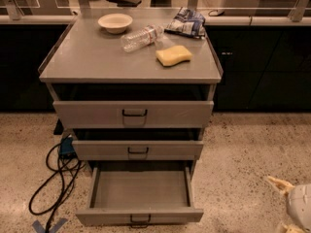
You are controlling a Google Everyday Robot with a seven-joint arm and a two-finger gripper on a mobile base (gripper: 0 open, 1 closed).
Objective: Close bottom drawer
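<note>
Grey metal bottom drawer point(141, 191) open at bottom centre; pale robot tool point(287, 205) low at right, well apart from it.
The short front panel is best met squarely beside the small black wire handle point(140, 219) and pushed straight in, so the tray is not skewed. The tool is cropped by the lower-right corner, but it is wide open; the handle's lower edge is cut off.
</note>
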